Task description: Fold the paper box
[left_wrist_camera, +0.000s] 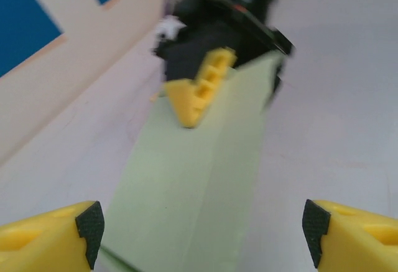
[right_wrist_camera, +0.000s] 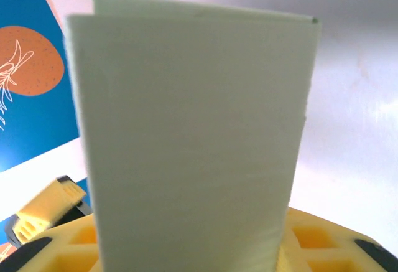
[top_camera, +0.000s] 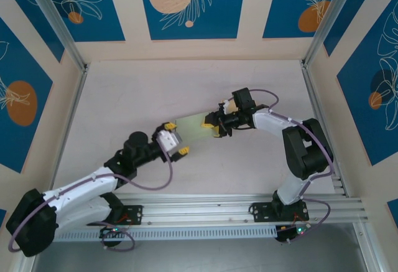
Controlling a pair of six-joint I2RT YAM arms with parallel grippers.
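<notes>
The left pincer (left_wrist_camera: pixel 202 238) stood spread wide. Its two yellow fingers (left_wrist_camera: pixel 46 241) flanked the near end of the paper box (left_wrist_camera: pixel 199 178) without touching it. The right pincer (top_camera: pixel 213 129) was pinching the far end of that box, with one yellow finger lying flat on its upper face. In the right wrist view the pale green sheet rose straight from between its pads. The box was a flattened, creased blank stretched between the two pincers over the middle of the table (top_camera: pixel 143 91), seemingly lifted off it.

The step in hand looked like taking a fresh hold on the free end. To do it well, the left pincer should close on one panel only, beside the crease rather than across it and square to the edge. The right pincer should hold firm meanwhile so the blank neither sags nor twists.

By count there were one paper box, two pincers and one table.
</notes>
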